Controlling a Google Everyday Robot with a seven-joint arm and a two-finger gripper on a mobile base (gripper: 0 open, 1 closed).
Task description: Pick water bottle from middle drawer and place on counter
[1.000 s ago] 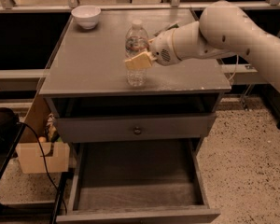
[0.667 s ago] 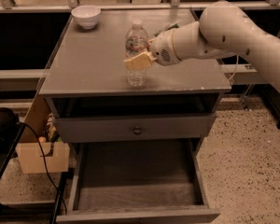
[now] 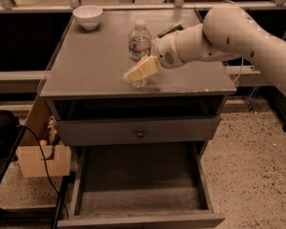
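Observation:
The water bottle (image 3: pixel 139 44), clear with a white cap and pale label, stands upright on the grey counter (image 3: pixel 90 66), near the middle toward the front edge. My gripper (image 3: pixel 140 71) reaches in from the right and its tan fingers (image 3: pixel 145 68) sit around the bottle's lower part, wide open. The bottle's base touches the counter. The middle drawer (image 3: pixel 86 175) is pulled out below, and its bare floor holds nothing.
A white bowl (image 3: pixel 87 16) sits at the counter's back left corner. A small dark object (image 3: pixel 169 30) lies behind my arm. A closed drawer front with a round knob (image 3: pixel 140 133) is above the open drawer. A cardboard box (image 3: pixel 38 160) and cables stand left of the cabinet.

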